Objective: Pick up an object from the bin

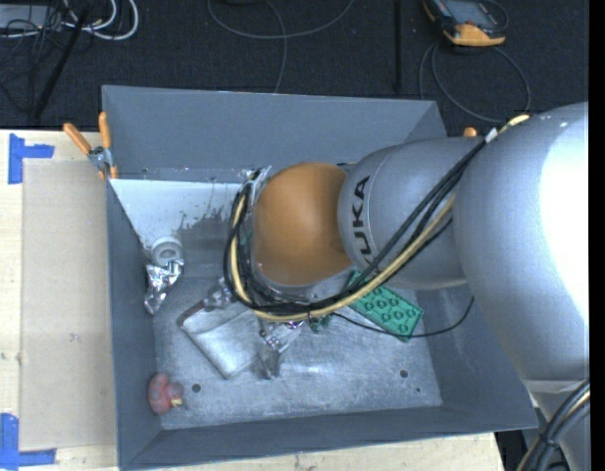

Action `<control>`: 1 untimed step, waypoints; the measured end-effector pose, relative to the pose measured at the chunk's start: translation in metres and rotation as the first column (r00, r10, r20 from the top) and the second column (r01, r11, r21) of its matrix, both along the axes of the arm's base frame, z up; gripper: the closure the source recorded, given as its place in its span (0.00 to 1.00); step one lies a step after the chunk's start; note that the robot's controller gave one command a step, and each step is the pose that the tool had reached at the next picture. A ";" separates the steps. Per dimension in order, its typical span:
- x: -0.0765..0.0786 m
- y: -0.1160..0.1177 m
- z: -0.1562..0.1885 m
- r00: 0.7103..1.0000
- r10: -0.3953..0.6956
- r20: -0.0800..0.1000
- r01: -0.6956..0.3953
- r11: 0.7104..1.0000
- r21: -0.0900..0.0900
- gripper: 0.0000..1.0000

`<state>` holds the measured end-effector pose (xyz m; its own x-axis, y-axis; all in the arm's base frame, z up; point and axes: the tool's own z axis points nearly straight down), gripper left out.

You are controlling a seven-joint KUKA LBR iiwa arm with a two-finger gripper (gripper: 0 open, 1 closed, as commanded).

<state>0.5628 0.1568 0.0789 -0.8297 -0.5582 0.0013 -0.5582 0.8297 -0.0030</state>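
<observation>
A grey metal bin [282, 130] with sloped walls and a scuffed, speckled floor is seen from above. The silver arm [498, 234] is brought in from 3 o'clock, its wrist capped by a smooth, rounded orange cover [297, 224] and looped with black and yellow cables [238, 263].

Below the cover, the thin metal jaws are pointed down near the floor's middle, at the 3 o'clock edge of a flat, pale grey packet [216, 340] with a slack, slightly glossy skin. Whether the packet is touched cannot be told, nor whether the jaws are released or clenched.

A crumpled piece of shiny foil [161, 281] is found at 9 o'clock, close to the wall, with a small round pale cap [167, 251] just beside it at its 12 o'clock. A dull pink rounded lump [165, 391] is lodged near the 7 o'clock corner, apart from the packet. A green studded plate [390, 310] is partly covered by the arm at 3 o'clock.

Bare floor is left along the 6 o'clock wall and towards 5 o'clock.
</observation>
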 end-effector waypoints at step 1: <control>-0.001 0.005 0.002 1.000 0.003 -0.005 -0.003 1.000 0.002 1.00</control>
